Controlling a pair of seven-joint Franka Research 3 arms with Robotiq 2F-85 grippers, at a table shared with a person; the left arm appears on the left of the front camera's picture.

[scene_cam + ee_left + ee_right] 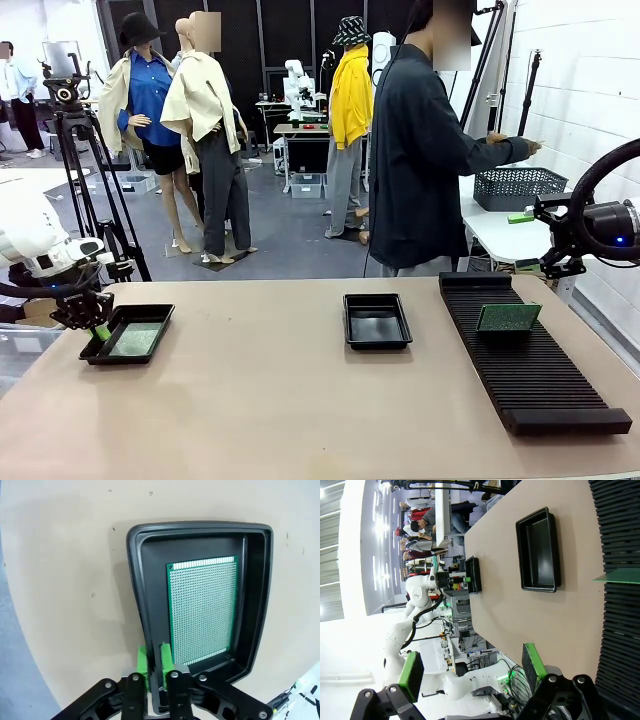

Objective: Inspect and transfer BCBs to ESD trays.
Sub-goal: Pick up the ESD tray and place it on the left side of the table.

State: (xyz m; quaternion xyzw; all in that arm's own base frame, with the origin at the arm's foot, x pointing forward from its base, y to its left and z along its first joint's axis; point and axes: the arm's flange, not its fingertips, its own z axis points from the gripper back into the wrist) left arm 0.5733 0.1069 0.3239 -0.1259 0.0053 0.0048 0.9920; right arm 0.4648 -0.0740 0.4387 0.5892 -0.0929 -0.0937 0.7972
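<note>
A green BCB lies flat inside the left ESD tray, also seen in the front view. My left gripper hangs over that tray's near left corner. Its green fingertips stand a narrow gap apart across the tray's rim, holding nothing. A second ESD tray sits at the table's middle with nothing in it. Another BCB stands in the black slotted rack on the right. My right gripper hovers open, high beyond the rack's far end, its pads wide apart.
A person stands at the far side, turned right, with a hand over a dark mesh basket on a white side table. A green fingertip of my right gripper shows near the basket. A tripod stands behind the left arm.
</note>
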